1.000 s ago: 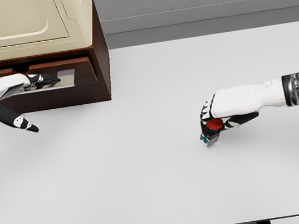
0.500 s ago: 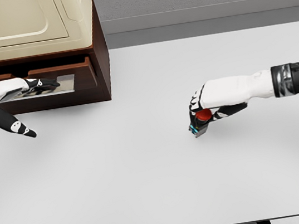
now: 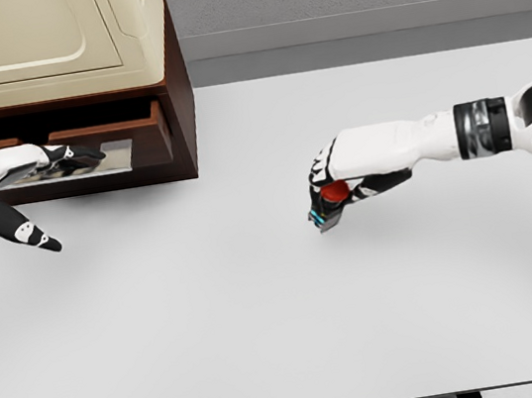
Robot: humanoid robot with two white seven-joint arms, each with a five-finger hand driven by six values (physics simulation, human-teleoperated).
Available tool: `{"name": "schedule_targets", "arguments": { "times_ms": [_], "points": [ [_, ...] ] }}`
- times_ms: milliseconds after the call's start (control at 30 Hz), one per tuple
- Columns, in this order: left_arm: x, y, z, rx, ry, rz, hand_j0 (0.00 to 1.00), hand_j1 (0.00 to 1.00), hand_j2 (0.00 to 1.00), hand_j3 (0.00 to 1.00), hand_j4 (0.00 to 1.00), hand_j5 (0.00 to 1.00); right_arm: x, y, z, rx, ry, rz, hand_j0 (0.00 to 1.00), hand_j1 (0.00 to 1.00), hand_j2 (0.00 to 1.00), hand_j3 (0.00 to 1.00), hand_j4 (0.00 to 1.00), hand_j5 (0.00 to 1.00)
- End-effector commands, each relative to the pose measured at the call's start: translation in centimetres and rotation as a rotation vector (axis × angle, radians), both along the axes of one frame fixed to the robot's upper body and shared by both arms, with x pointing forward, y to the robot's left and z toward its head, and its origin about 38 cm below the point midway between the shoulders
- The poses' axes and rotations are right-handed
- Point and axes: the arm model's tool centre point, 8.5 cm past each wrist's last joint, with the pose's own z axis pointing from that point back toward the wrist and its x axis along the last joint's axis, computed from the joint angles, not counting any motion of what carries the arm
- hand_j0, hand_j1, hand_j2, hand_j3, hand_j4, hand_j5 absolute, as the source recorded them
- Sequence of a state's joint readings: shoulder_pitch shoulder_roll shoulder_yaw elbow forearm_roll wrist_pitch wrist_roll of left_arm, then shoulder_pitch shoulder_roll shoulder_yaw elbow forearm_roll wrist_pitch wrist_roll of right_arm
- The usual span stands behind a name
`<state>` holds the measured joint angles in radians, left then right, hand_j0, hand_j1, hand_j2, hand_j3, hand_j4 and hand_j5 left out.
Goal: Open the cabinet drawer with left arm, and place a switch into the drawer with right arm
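A brown cabinet stands at the table's back left, its drawer pulled out a little, with a dark gap above the drawer front. My left hand lies on the drawer's silver handle, fingers hooked on it and the thumb hanging down to the right. My right hand is over the middle of the table, shut on a small switch with a red button and a dark body. The switch is well to the right of the cabinet.
A cream-coloured appliance sits on top of the cabinet. The white table stretches wide around both hands; its front edge runs along the bottom of the view, with a grey wall behind.
My right hand has carried the switch leftwards and slightly up, towards the cabinet. The drawer has slid out a little, and the left hand has drawn back with it.
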<state>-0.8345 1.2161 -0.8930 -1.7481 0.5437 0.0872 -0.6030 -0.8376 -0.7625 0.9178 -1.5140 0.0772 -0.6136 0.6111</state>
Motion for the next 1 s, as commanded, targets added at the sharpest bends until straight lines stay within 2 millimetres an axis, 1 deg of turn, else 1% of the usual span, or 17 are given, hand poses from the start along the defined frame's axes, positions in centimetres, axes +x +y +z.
{"name": "schedule_targets", "arguments": {
  "times_ms": [0,33,100,167,233,367,467,500,567,800,967],
  "points": [
    [-0.2,-0.1,0.0,-0.017,0.021,-0.004,1.00,1.00,1.00,1.00,1.00,1.00,0.2,0.3,-0.2,0.009,0.011,-0.003,0.50,0.50,0.50,0.50,0.50,0.50],
    [-0.2,-0.1,0.0,-0.017,0.021,-0.004,1.00,1.00,1.00,1.00,1.00,1.00,0.3,0.2,-0.1,0.009,0.009,-0.004,0.50,0.50,0.50,0.50,0.50,0.50],
    [-0.3,-0.3,0.0,-0.016,0.022,-0.009,1.00,1.00,1.00,1.00,1.00,1.00,0.7,0.9,-0.2,0.015,0.012,-0.002,0.50,0.50,0.50,0.50,0.50,0.50],
    [-0.5,0.1,0.1,-0.009,0.021,-0.002,1.00,1.00,1.00,1.00,1.00,1.00,1.1,1.2,-0.2,0.012,0.012,-0.002,0.50,0.50,0.50,0.50,0.50,0.50],
    [-0.5,0.1,0.1,-0.011,0.023,-0.002,1.00,1.00,1.00,1.00,1.00,1.00,1.4,1.5,0.0,0.013,0.009,0.000,0.50,0.50,0.50,0.50,0.50,0.50],
    [-0.6,0.5,0.3,-0.005,0.022,0.006,1.00,1.00,1.00,1.00,1.00,1.00,1.6,2.1,0.3,0.017,0.004,0.011,0.50,0.50,0.50,0.50,0.50,0.50],
    [-0.6,0.5,0.2,-0.006,0.023,0.005,1.00,1.00,1.00,1.00,1.00,1.00,1.7,2.7,0.5,0.019,-0.001,0.021,0.50,0.50,0.50,0.50,0.50,0.50],
    [-0.6,0.5,0.2,-0.006,0.024,0.004,1.00,1.00,1.00,1.00,1.00,1.00,1.9,2.6,0.4,0.016,0.002,0.016,0.50,0.50,0.50,0.50,0.50,0.50],
    [-0.7,0.5,-0.1,-0.007,0.031,0.005,1.00,1.00,1.00,1.00,1.00,1.00,1.9,3.1,0.5,0.018,-0.001,0.026,0.50,0.50,0.50,0.50,0.50,0.50],
    [-0.7,0.5,-0.1,-0.007,0.030,0.003,1.00,1.00,1.00,1.00,1.00,1.00,2.0,4.8,1.3,0.029,-0.017,0.062,0.50,0.50,0.50,0.50,0.50,0.50],
    [-0.7,0.5,0.0,-0.007,0.027,0.004,1.00,1.00,1.00,1.00,1.00,1.00,2.1,5.0,1.6,0.032,-0.024,0.065,0.50,0.50,0.50,0.50,0.50,0.50]
  ]
}}
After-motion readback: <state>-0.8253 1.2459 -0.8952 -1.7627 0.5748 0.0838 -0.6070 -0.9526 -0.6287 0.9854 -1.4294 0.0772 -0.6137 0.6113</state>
